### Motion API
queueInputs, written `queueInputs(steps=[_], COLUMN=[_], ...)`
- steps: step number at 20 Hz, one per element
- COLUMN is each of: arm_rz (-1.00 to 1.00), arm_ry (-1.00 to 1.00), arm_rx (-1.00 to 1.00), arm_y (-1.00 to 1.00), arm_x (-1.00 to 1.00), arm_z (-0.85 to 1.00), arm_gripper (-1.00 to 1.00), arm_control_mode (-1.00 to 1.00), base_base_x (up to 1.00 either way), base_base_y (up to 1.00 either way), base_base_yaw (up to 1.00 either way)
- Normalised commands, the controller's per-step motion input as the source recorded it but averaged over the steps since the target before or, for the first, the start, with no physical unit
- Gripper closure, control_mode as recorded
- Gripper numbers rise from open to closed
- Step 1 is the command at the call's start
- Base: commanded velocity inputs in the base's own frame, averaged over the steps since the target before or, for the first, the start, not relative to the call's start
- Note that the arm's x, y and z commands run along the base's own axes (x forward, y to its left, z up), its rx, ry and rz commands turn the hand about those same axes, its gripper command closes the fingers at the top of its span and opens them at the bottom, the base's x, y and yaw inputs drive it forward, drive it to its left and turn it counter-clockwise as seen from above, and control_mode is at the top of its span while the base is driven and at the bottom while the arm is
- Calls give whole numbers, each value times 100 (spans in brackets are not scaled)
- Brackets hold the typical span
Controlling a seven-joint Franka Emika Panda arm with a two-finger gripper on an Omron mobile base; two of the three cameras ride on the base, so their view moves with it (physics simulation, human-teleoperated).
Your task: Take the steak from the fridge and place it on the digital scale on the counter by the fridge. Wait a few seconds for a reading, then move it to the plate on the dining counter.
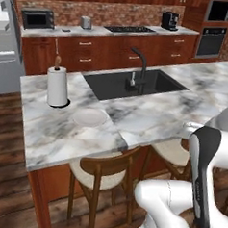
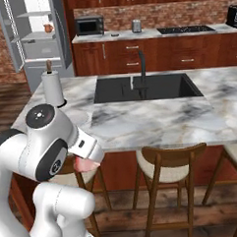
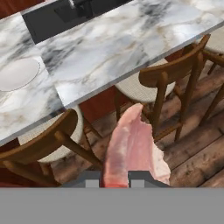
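My tool [image 3: 114,178] clenched on the steak [image 3: 131,148], I see it hanging over the stools [image 3: 52,140], near side of the worktop [image 3: 109,52], plate [image 3: 17,73] far left.

Glossy white shells are catching the light along the arm [image 2: 40,144], its rounded segments bulging smoothly at the lower left of the right base view. A dark grey disc with a pale centre is capping the big joint, and a black band is curving beneath it. At the lower right of the left base view, a dark grey strip is running down a white link.
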Motion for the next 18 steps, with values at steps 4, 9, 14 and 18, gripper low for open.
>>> queueInputs(steps=[4, 9, 14, 18], arm_rz=[0, 0, 3, 20], arm_ry=[0, 0, 0, 0], arm_rx=[0, 0, -1, -4], arm_y=[0, 0, 13, 72], arm_x=[0, 0, 14, 79], arm_z=[0, 0, 0, 16], arm_gripper=[100, 100, 100, 100], arm_control_mode=[100, 100, -100, -100], base_base_x=[84, 67, 56, 0], base_base_y=[83, 73, 52, 0], base_base_yaw=[-9, 4, 13, 0])
